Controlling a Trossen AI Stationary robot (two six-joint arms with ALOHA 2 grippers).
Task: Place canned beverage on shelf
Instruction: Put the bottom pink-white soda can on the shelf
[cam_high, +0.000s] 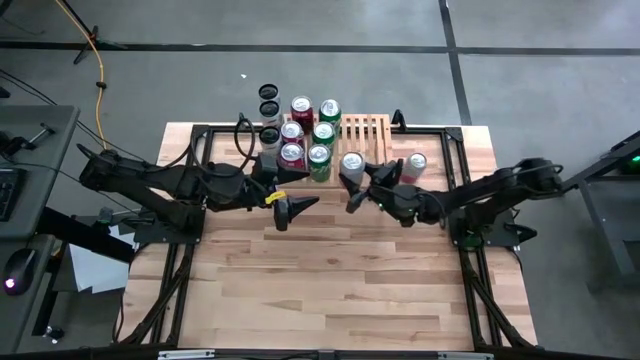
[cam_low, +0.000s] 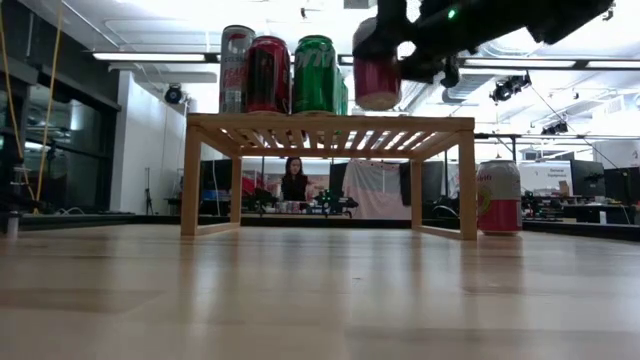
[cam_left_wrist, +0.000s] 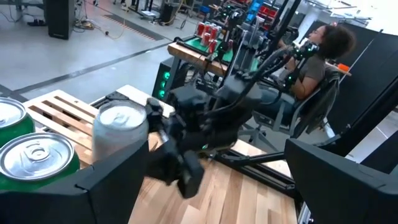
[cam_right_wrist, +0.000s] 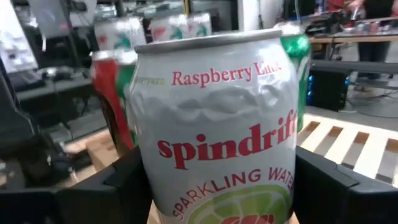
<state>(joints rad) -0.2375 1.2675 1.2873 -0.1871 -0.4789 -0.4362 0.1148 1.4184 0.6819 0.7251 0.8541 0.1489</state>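
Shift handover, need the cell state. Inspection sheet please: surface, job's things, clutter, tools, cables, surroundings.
Surface: light wood table, front half bare.
Job's things: shelf at the back edge, nine cans on its left part, right slats free; Spindrift can held above the shelf; one can standing on the table right of the shelf.
Clutter: none on the table.
Tools: right tool shut on the Spindrift can; left tool open, empty, in front of the shelf.
Cables: yellow cable on the floor, back left.
Surroundings: seated person beyond the table; keyboard and mouse on the left desk.
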